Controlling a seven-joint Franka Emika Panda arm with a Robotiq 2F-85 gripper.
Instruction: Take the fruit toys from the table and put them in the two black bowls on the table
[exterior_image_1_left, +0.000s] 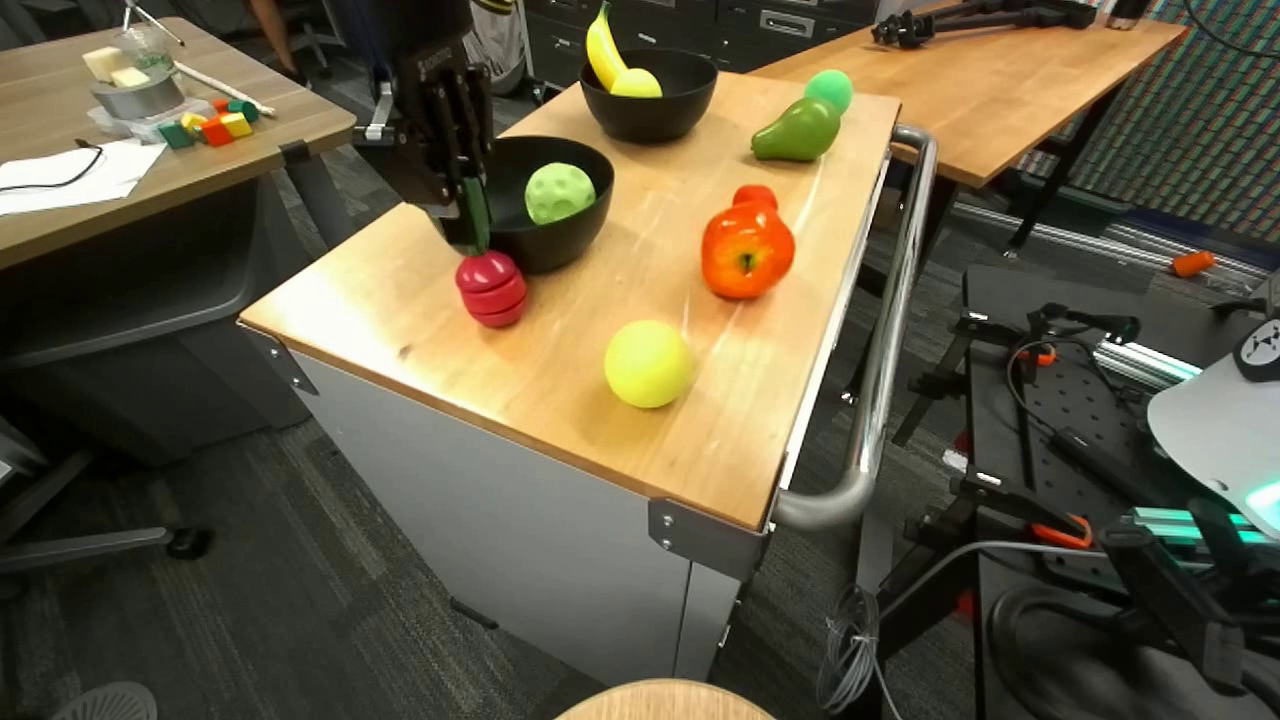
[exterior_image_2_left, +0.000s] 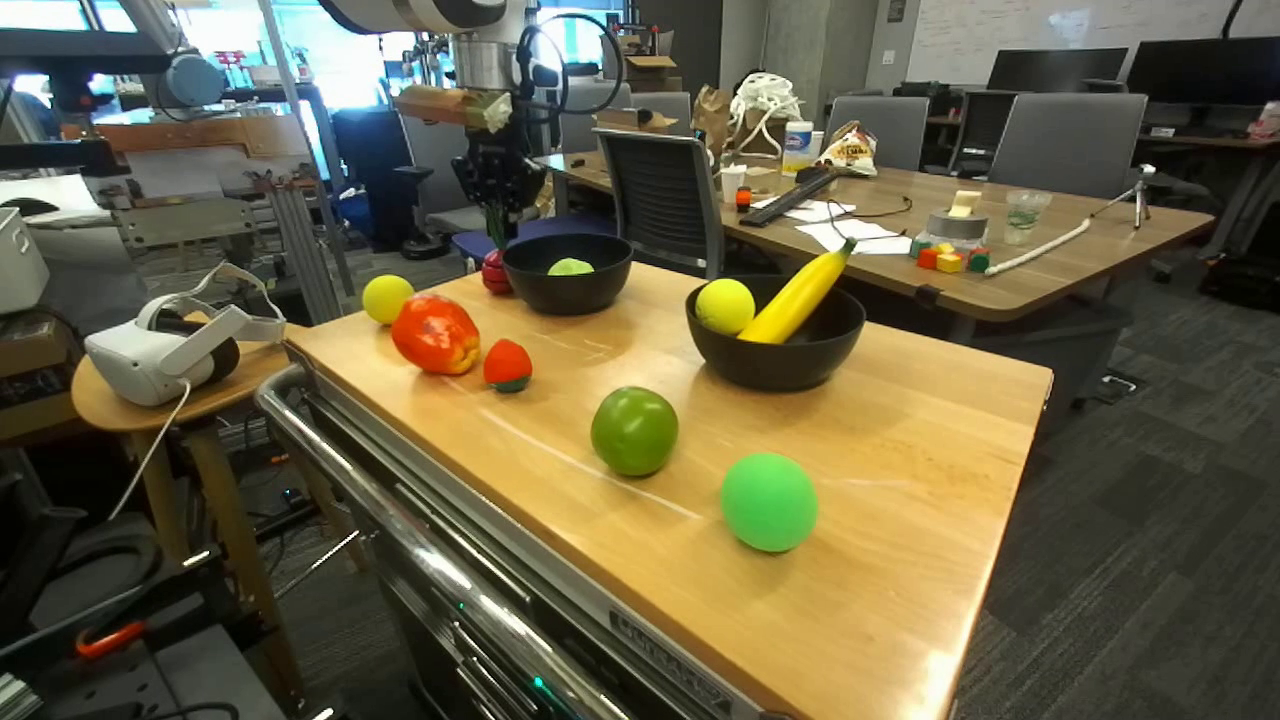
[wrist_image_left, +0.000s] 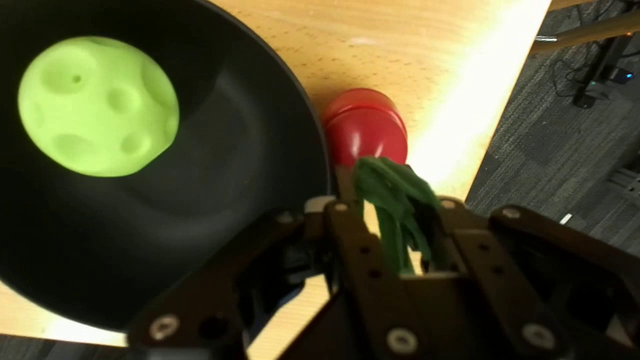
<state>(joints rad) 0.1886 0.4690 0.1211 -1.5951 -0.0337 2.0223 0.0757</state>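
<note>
Glossy red plastic radish (exterior_image_1_left: 491, 290): just beside round matte black bowl (exterior_image_1_left: 557, 247) holding dimpled light-green ball (exterior_image_1_left: 559, 193). Gripper (wrist_image_left: 391, 197) around the radish's dark green leaves (wrist_image_left: 395, 187). Body presumably light, hard, slippery; best grip, leaf base.

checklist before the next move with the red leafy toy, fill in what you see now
1. Gripper around the green leaves: ok, they stand between its jaws.
2. Leaves firmly clamped: cannot tell.
3. Red toy over a bowl: not ok, it is beside the black bowl, outside the rim.
4. Red toy free of that rim: cannot tell, they are very close in the wrist view.
5. Room in that bowl: ok, bare space shows next to the light green ball.
6. Big red-orange fruit and green pear in bowls: not ok, both lie on the table.
</note>
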